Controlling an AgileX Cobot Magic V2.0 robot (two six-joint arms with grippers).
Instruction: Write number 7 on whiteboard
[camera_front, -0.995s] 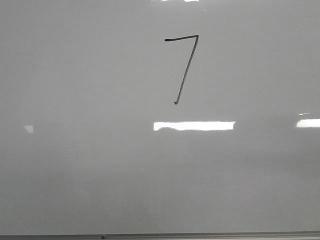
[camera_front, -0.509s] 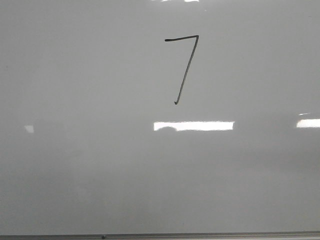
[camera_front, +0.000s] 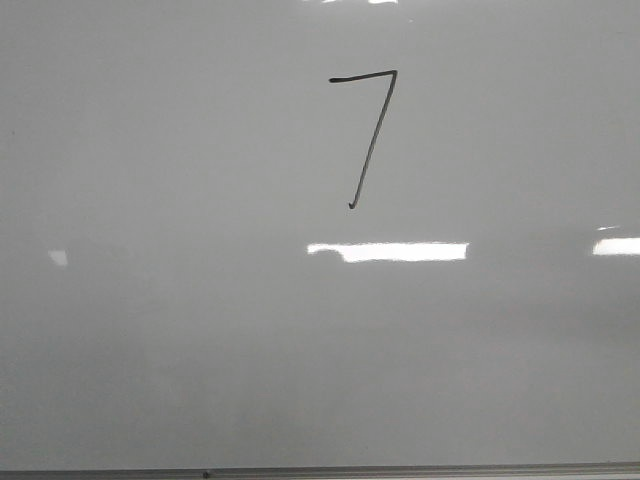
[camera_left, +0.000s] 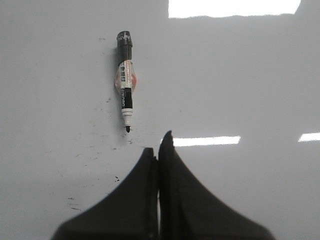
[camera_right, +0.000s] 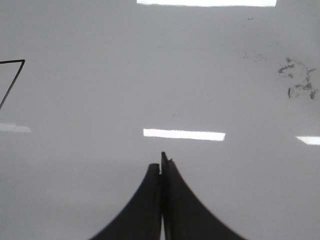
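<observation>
In the front view the whiteboard (camera_front: 150, 350) fills almost the whole frame, glossy and pale grey, with its thin grey metal edge running along the bottom and bright rectangular glare patches at centre and right. The number 7 (camera_front: 372, 130) stands in the upper middle of that frame, a thin black figure with a short top bar and a long downstroke slanting to the lower left, ending in a tiny hook just above the central glare patch. No arm shows in this view. In the left wrist view the left gripper (camera_left: 159, 150) sits at the bottom centre with its two dark fingers pressed together and nothing between them. A marker (camera_left: 125, 82) lies flat on the board in the upper left of that frame, uncapped, its black tip pointing toward the gripper but apart from it (small black specks dot the board around the tip). In the right wrist view the right gripper (camera_right: 161, 165) is likewise closed on nothing, at the bottom centre. Part of the 7 shows at the left edge of that frame, and grey smudges (camera_right: 297, 80) mark the board at the upper right.
</observation>
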